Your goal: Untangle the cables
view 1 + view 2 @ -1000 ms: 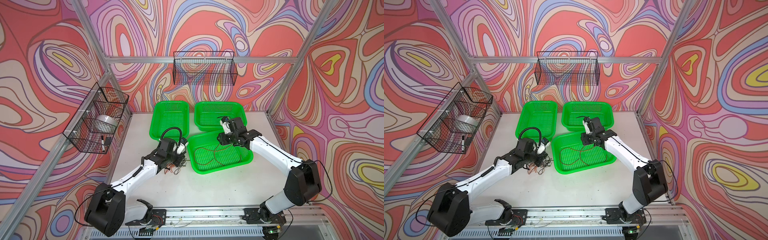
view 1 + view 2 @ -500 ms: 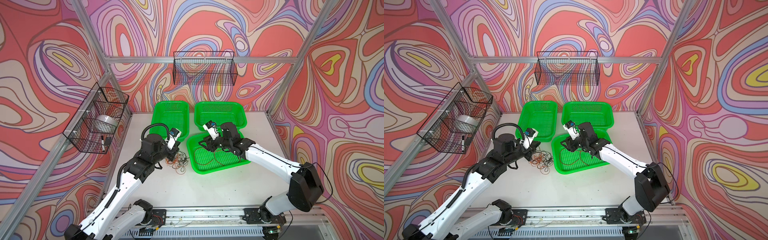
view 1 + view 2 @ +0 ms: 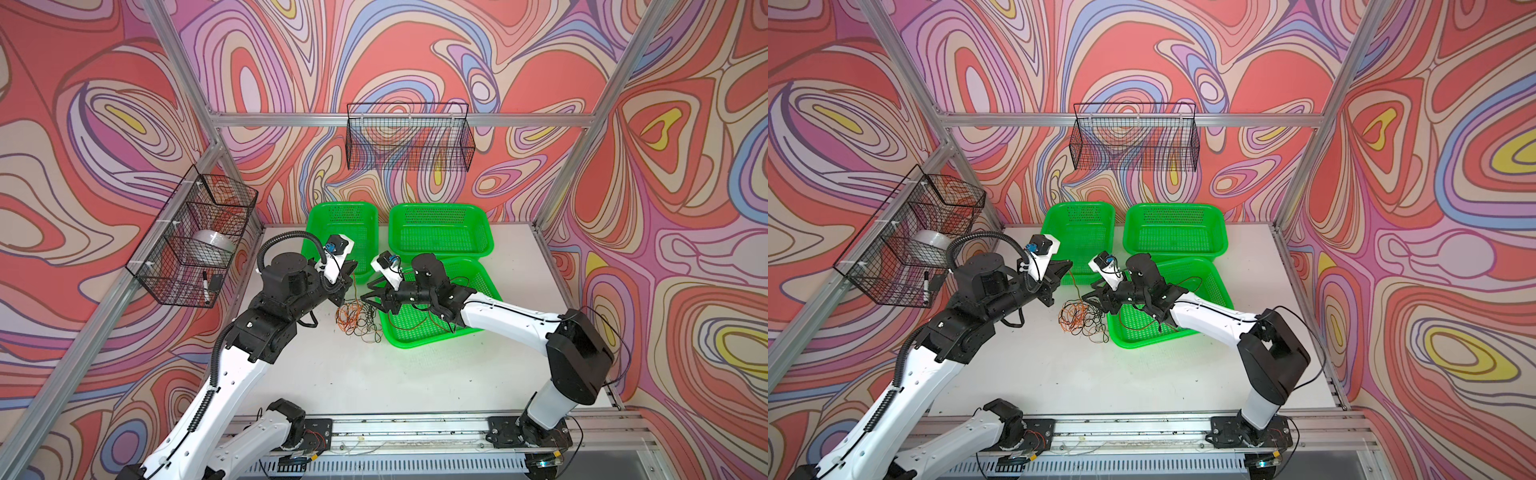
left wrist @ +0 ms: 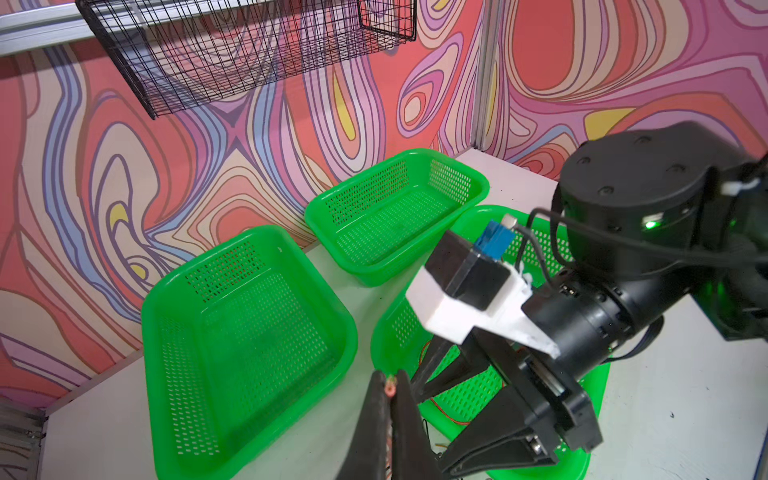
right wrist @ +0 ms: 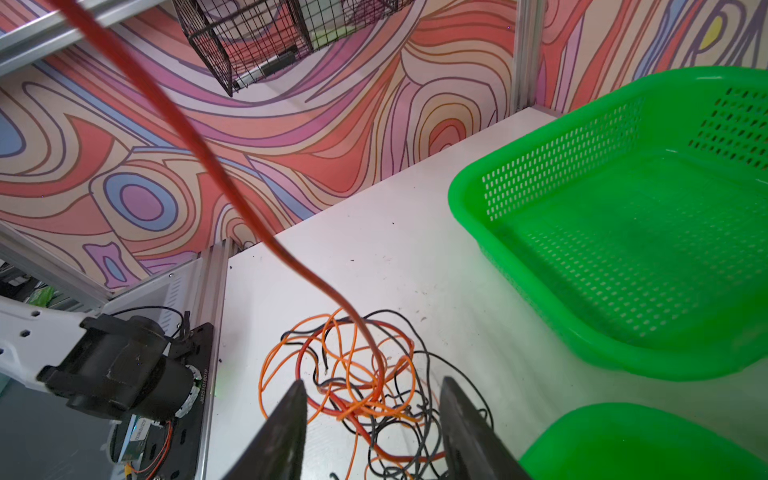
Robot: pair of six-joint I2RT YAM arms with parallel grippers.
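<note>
Several thin cables [image 3: 358,321], orange, dark red and black, lay knotted in a loose heap on the white table [image 3: 374,382]. The heap sat at the middle of both top views, just left of the nearest green basket [image 3: 419,341]. Just behind it, the right claw [image 3: 367,291] hung over its upper right edge with its fingers [image 5: 286,428] spread. In the right wrist view the heap showed between and beyond those fingers; whether they touched it was not clear. Further back and to the left, the left claw [image 3: 352,268] was pressed together on the end of one orange strand [image 5: 209,160], which ran down from it into the heap. In the left wrist view only the strand's cut end peeped out between the fingertips. A reddish wire [image 4: 448,415] showed in the nearest basket, mostly hidden under the right arm. Which strands crossed which inside the knot was too fine to make out. Two more green baskets [image 3: 440,207] stood at the back.
</note>
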